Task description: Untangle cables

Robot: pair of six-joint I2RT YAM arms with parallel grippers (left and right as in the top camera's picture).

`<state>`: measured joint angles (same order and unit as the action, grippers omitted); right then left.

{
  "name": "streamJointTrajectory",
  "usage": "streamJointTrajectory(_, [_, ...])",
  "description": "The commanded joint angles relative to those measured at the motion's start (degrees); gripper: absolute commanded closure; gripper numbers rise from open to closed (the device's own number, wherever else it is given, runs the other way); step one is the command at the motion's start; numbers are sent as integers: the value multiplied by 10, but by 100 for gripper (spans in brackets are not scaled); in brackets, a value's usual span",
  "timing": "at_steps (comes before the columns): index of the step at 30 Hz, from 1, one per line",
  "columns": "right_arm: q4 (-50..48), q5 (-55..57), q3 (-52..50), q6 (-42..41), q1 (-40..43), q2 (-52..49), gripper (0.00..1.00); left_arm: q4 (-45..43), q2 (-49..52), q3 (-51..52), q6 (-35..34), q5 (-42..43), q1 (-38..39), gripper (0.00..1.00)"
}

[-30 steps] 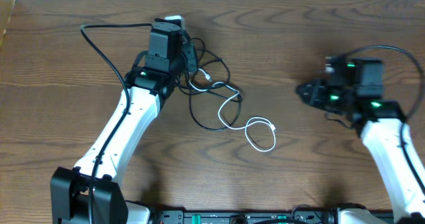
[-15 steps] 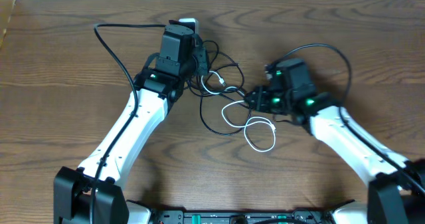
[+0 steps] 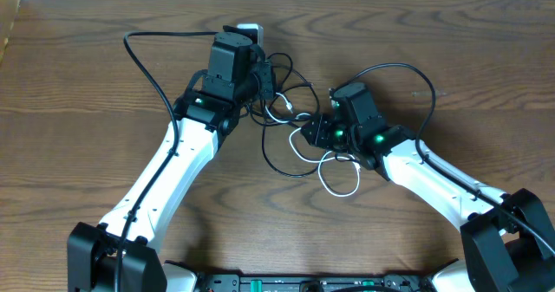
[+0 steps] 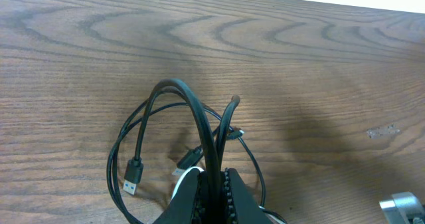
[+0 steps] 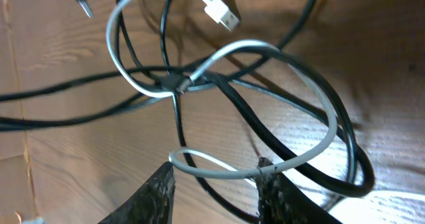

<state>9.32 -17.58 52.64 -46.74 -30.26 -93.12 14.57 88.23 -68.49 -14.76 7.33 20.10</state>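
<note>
- I see open bench [image 3: 87, 84] far left and far right.
- Black cable [image 4: 174, 83] loops and white cable [image 5: 252, 46] crowd the gap between left gripper [image 4: 214, 176] and right gripper [image 5: 216, 167].

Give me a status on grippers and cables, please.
Left gripper shut on black cable. Right gripper open, straddling white cable. Both tangled; no obstruction seen.

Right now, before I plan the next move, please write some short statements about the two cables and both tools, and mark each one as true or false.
1. The left tool is shut on the black cable. True.
2. The white cable crosses the black cable. True.
3. The right tool is shut on the white cable. False: its jaws stand open, and the white cable passes between them.
4. The table is white plastic. False: it is brown wood.
</note>
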Motion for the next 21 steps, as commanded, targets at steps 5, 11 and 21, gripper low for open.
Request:
streamJointTrajectory(5, [-33, 2, -2, -31, -8, -4, 60, -2, -14, -3, 7, 11, 2, 92])
streamJointTrajectory(11, [-35, 43, -2, -47, -28, -5, 57, -2, -14, -3, 7, 13, 10, 92])
streamJointTrajectory(21, [-36, 132, -2, -56, -60, -13, 52, -5, -33, -3, 7, 12, 44, 92])
